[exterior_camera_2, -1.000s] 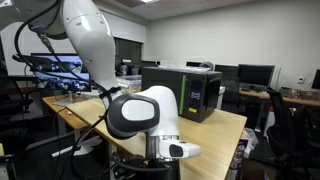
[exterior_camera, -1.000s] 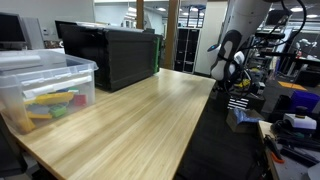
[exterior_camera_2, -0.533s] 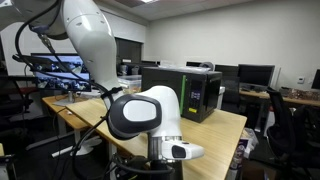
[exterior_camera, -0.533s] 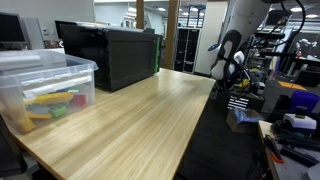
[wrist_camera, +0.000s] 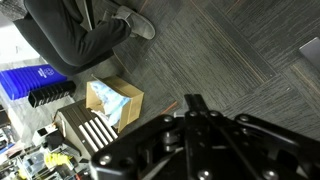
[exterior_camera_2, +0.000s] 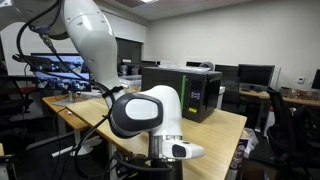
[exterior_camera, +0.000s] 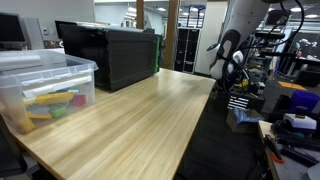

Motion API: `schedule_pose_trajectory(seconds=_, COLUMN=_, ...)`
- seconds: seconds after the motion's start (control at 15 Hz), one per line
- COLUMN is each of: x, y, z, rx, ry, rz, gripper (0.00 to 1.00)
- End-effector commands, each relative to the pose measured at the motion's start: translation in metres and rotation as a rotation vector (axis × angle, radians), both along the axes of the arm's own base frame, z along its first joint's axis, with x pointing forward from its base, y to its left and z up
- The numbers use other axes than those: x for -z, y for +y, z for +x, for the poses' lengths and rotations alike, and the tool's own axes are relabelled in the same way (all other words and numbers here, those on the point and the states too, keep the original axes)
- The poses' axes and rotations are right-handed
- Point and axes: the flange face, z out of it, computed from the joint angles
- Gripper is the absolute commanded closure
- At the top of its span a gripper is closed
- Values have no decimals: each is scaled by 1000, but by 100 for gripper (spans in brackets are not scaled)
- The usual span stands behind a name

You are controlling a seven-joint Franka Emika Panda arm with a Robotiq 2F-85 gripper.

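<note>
Fingers (wrist_camera: 195,103) pressed together with nothing between them, hanging past the edge of the surface (exterior_camera: 130,120) and above grey carpet (wrist_camera: 230,60), as the wrist view shows. On the surface, in an exterior view, a black case (exterior_camera: 110,55) stands at the far end. A clear plastic bin (exterior_camera: 40,90) at the near corner holds a heap of flat coloured pieces in yellow, green and red. On the carpet, an open cardboard box (wrist_camera: 112,105) sits below and to one side of the fingers, apart from them, and holds crumpled blue-and-white material. A blue crate (wrist_camera: 28,82) lies just beyond the cardboard box, near a person's dark trouser legs (wrist_camera: 70,35) and shoe (wrist_camera: 135,22).
</note>
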Motion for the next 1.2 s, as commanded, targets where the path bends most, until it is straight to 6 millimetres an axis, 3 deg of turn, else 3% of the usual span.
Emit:
schedule_pose_trajectory(seconds=0.0, x=-3, y=5, z=8, rx=33, ry=-21, rz=9, gripper=98)
schedule_pose_trajectory(seconds=1.13, x=-9, y=13, z=13, rx=42, ry=-25, rz=12, gripper=98)
